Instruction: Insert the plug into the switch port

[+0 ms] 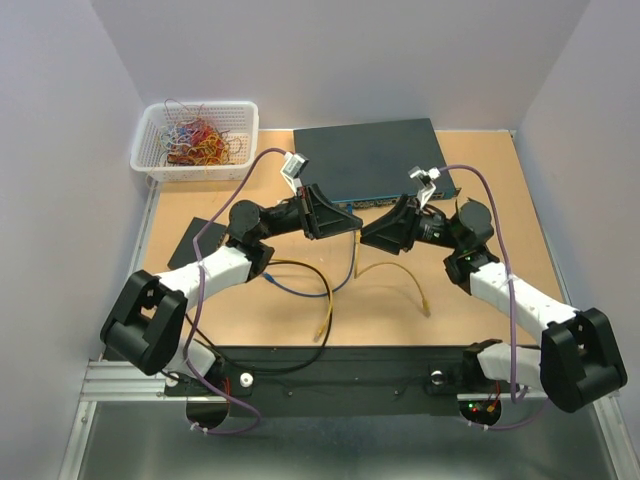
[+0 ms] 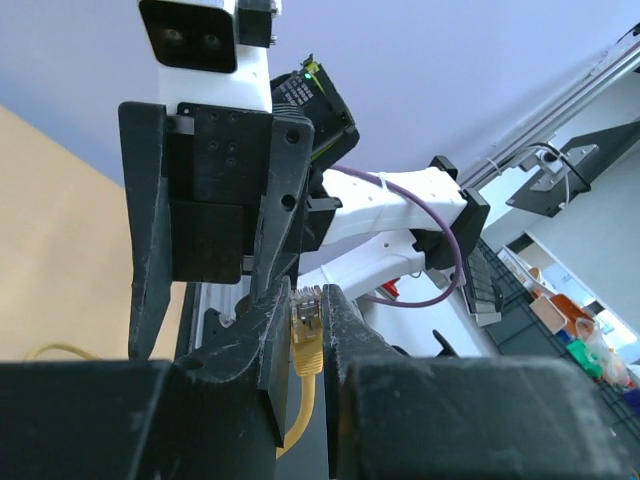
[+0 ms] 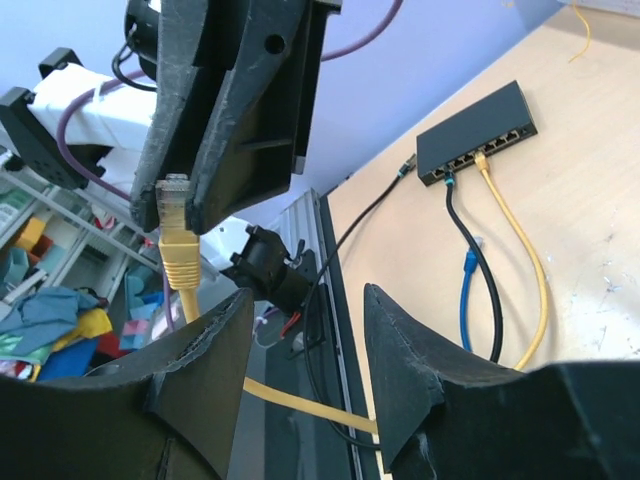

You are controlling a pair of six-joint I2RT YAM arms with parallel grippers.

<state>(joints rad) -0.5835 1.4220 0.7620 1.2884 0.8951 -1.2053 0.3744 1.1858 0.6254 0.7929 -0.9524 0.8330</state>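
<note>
My left gripper (image 1: 348,221) is shut on a yellow network plug (image 2: 305,335), held between its fingers with the contacts between the tips. The same plug shows in the right wrist view (image 3: 178,235), its yellow cable hanging down. My right gripper (image 1: 370,236) is open and empty, facing the left gripper tip to tip just in front of the big dark switch (image 1: 370,160). Both grippers hover above the table. A small black switch (image 3: 475,135) with black and yellow cables plugged in lies at the left (image 1: 203,236).
A white basket (image 1: 195,140) of coloured wires stands at the back left. Loose yellow cable (image 1: 400,272) and dark and blue cables (image 1: 300,290) lie on the brown table in front of the grippers. A black base plate (image 1: 330,365) runs along the near edge.
</note>
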